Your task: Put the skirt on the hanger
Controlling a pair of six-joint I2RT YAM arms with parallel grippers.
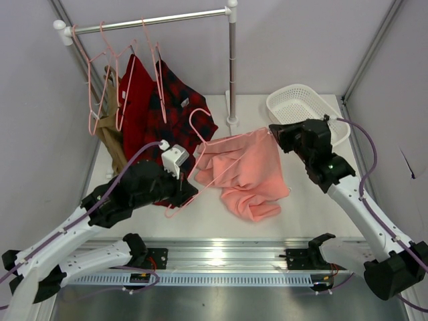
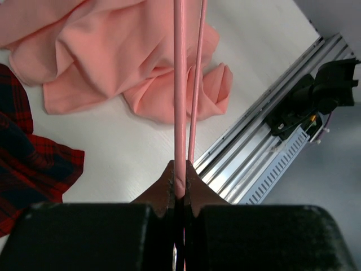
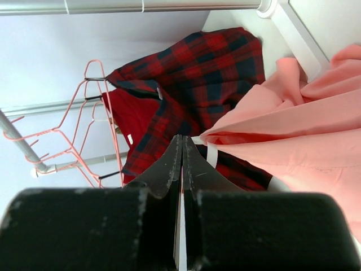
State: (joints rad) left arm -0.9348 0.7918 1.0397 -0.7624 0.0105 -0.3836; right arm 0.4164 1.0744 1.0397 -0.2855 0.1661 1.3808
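The salmon-pink skirt [image 1: 244, 175] lies crumpled on the white table, its top edge lifted toward the right. My right gripper [image 1: 273, 132] is shut on that waist edge. In the right wrist view the jaws [image 3: 183, 144] are closed beside the skirt [image 3: 293, 147] and its small white loop [image 3: 211, 153]. My left gripper [image 1: 184, 190] is shut on the pale-pink wire hanger [image 1: 231, 138], which lies across the skirt with its hook pointing to the back. In the left wrist view the jaws [image 2: 179, 175] pinch the hanger wire [image 2: 179, 84] above the skirt [image 2: 113, 56].
A white rail [image 1: 167, 20] on an upright post [image 1: 232, 67] carries spare pink hangers [image 1: 100, 80], a red garment [image 1: 137, 93] and a red-and-black plaid shirt [image 1: 177, 100] that drapes onto the table. A white basket [image 1: 297, 103] stands at the back right. A metal track [image 2: 271, 152] runs along the near edge.
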